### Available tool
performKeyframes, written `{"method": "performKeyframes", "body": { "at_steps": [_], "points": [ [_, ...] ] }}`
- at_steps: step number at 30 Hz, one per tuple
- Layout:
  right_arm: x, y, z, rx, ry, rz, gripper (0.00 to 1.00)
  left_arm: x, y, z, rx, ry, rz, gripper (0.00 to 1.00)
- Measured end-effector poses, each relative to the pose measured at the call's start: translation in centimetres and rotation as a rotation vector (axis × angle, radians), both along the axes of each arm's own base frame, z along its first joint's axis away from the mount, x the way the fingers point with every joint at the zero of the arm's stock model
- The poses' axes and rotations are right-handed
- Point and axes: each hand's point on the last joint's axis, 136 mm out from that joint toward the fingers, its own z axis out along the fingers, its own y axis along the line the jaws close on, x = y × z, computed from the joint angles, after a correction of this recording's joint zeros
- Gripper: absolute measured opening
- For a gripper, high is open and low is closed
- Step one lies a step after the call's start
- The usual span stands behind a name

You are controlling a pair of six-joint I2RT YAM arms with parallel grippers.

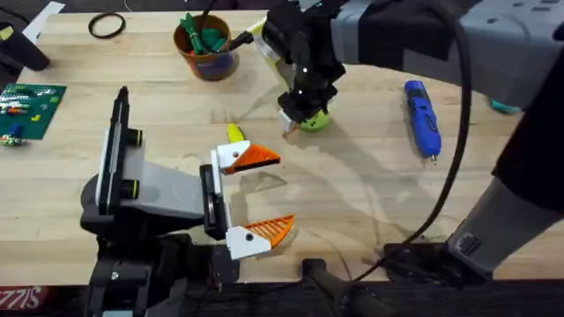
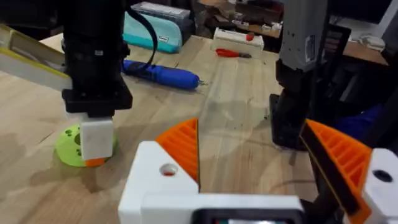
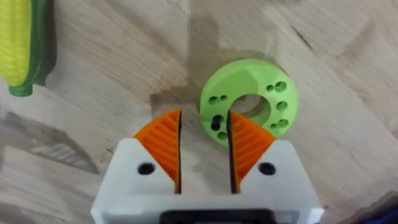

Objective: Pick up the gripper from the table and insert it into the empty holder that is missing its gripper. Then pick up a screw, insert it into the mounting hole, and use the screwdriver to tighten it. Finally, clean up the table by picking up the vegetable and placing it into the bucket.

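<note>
A: Left gripper (image 1: 257, 195) state?
B: Spread wide, holding nothing, low over the near table (image 1: 370, 194).
A: Right gripper (image 3: 204, 151)?
B: Farther out, fingers narrowly parted over the green ring (image 3: 249, 99), a small dark thing between them; grip unclear. Screwdriver (image 1: 422, 117) lies right, bucket (image 1: 207, 48) at the back.

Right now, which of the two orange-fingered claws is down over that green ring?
The right gripper, hanging above the lime-green ring with its fingers nearly shut around the ring's rim. The left gripper waits wide open nearer the front edge, beside the toy corn.
</note>
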Motion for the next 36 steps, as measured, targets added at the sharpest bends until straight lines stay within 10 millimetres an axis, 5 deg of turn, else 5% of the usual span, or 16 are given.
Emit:
{"method": "performKeyframes", "body": {
  "at_steps": [5,6,8,27,36],
  "points": [
    [0.0,0.0,0.0,0.001,-0.001,0.001,0.357,0.0,0.0,0.0,0.0,0.0,0.0,0.991],
    [0.0,0.0,0.0,-0.001,0.001,0.001,0.096,0.0,0.0,0.0,0.0,0.0,0.0,0.991],
    [0.0,0.0,0.0,-0.001,0.002,-0.001,0.012,0.0,0.0,0.0,0.0,0.0,0.0,0.991],
    [-0.1,0.0,0.1,0.0,0.006,0.0,0.004,0.0,0.0,0.0,0.0,0.0,0.0,0.991],
    [0.3,0.3,2.8,0.003,0.002,0.0,0.004,0.0,0.0,0.0,0.0,0.0,0.0,0.991]
  ]
}}
